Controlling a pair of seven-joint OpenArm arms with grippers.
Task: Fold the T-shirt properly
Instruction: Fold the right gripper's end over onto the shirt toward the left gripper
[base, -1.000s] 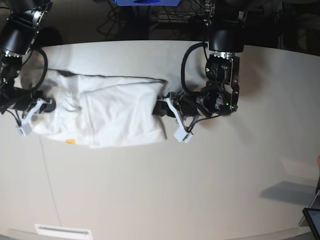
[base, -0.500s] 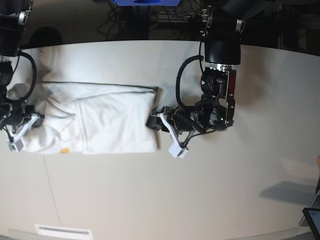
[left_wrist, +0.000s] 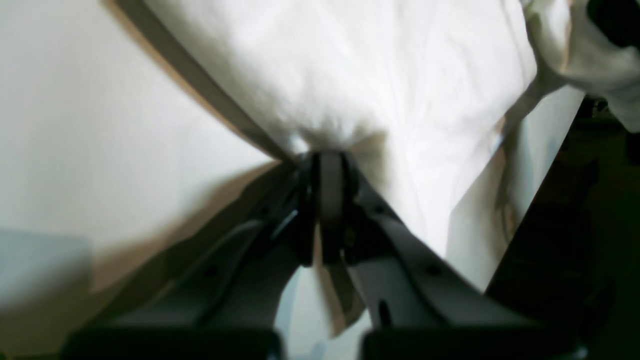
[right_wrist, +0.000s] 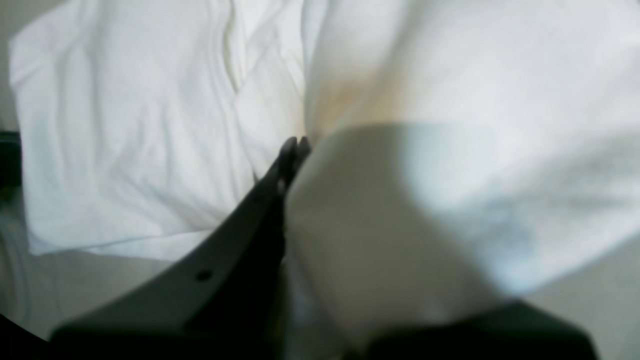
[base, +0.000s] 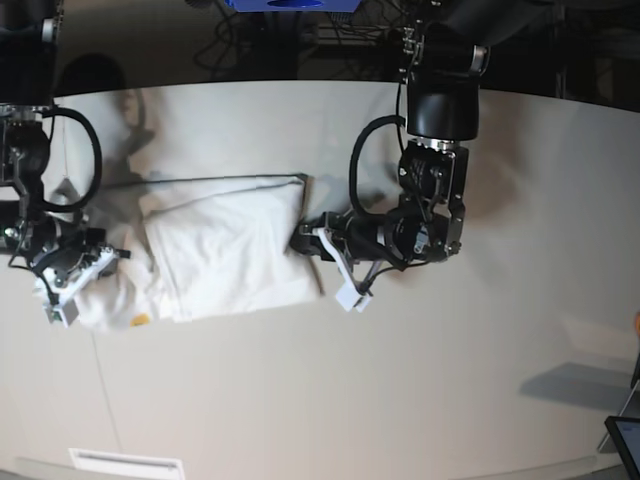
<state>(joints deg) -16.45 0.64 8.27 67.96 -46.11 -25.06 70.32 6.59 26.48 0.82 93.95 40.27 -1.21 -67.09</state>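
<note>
The white T-shirt (base: 225, 245) is bunched into a folded slab on the left half of the pale table (base: 400, 400), stretched between both grippers. A small yellow spot of print peeks out at its near left corner. My left gripper (base: 303, 243) is shut on the shirt's right edge. The left wrist view shows the left gripper (left_wrist: 327, 165) pinching a tuck of the T-shirt (left_wrist: 400, 75). My right gripper (base: 88, 262) is shut on the crumpled left end. In the right wrist view the right gripper (right_wrist: 295, 145) is closed in a fold of the T-shirt (right_wrist: 125, 125), and cloth drapes over one finger.
The table's far edge runs behind the shirt, with a blue object (base: 290, 4) and dark cables beyond it. A dark screen corner (base: 625, 440) sits at the near right, and a white strip (base: 125, 462) at the near left edge.
Both grippers have kept their hold while the shirt drew in shorter and shifted left. The left gripper moved left and nearer; the right gripper swung toward the near side.
</note>
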